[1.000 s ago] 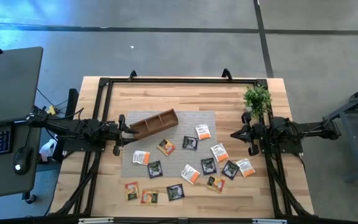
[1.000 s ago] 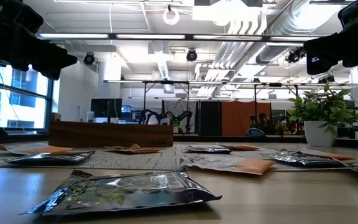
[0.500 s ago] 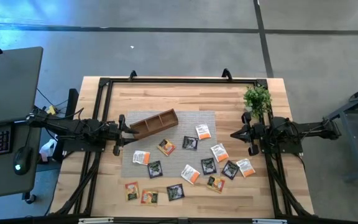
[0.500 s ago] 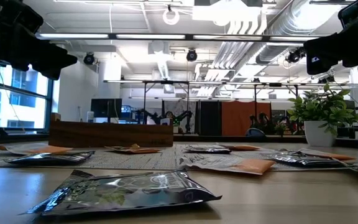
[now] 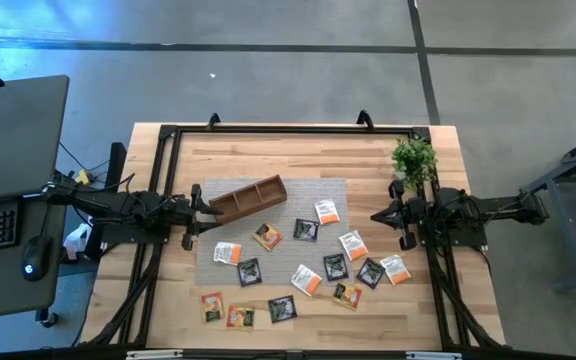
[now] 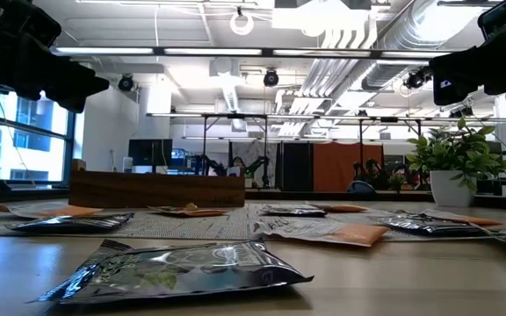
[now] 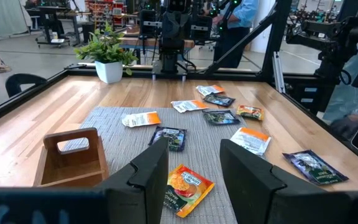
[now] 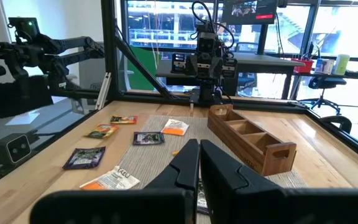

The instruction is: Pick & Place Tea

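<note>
While both arms are held above the table's side edges, the tea sachets (image 5: 306, 262) are seen scattered flat over the grey woven mat (image 5: 333, 187) and the bare wood nearer the front edge of the table (image 5: 298, 152). None of them is held, and none lies in the wooden compartment tray (image 5: 247, 198), which is set at a slant on the far left part of the mat. A yellow-red sachet (image 7: 186, 185) is found just in front of the tray, to the right of the left gripper (image 5: 206, 202), with a dark sachet (image 7: 169, 136) a little beyond it. Three more sachets (image 5: 240, 310) are laid apart from the rest, off the mat near the front left corner. White-and-orange and dark ones are mixed across the middle and right of the mat, some touching or overlapping near the right arm.

The left gripper is kept at the table's left side, close to the tray's end, with its jaws released and a clear gap shown between the two dark fingers (image 7: 150, 171) in its wrist view. The right gripper (image 5: 379, 215) is kept at the right side, pointed inward toward the mat, with its fingers (image 8: 187, 163) drawn nearly together on nothing, only a thin slit left between them.

A small green potted plant (image 5: 414, 160) is stood at the far right corner, just behind the right arm.
</note>
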`<state>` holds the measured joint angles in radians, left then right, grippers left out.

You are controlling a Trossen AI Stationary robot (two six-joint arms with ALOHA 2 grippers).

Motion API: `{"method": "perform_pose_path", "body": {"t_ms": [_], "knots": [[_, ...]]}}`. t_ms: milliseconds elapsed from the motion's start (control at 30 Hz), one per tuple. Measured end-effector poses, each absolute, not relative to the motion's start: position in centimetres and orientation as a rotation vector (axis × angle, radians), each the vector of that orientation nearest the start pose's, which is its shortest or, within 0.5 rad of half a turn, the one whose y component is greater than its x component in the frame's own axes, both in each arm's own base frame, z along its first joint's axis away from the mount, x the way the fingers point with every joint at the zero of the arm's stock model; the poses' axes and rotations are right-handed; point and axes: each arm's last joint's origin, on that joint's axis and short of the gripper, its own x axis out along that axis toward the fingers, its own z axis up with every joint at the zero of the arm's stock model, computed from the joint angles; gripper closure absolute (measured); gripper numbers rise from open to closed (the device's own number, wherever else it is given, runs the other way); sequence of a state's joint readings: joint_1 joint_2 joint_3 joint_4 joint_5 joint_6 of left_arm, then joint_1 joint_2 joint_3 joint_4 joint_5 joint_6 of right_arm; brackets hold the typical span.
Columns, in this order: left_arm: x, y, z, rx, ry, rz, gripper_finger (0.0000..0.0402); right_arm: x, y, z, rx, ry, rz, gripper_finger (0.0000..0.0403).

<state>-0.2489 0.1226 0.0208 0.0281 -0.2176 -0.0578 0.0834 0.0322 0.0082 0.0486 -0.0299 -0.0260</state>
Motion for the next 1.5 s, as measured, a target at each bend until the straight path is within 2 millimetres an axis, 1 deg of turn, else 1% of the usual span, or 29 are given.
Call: {"method": "perform_pose_path", "body": {"t_ms": [667,833,1033,1500], "knots": [[10.19,-1.95,16.36,-0.041,0.072,-0.030,0.0259,9.88,0.91,16.84,-0.025,-0.026,0.113,0.0391],[10.21,-1.89,16.79,-0.051,0.028,-0.009,0.0259,9.88,0.91,16.84,-0.025,-0.026,0.112,0.0391],[10.20,-1.89,16.49,-0.043,0.058,-0.009,0.0259,9.87,0.75,17.30,-0.022,-0.072,0.056,0.0391],[10.20,-1.86,16.47,-0.043,0.059,0.002,0.0259,9.86,0.81,17.40,-0.035,-0.084,0.077,0.0391]]}}
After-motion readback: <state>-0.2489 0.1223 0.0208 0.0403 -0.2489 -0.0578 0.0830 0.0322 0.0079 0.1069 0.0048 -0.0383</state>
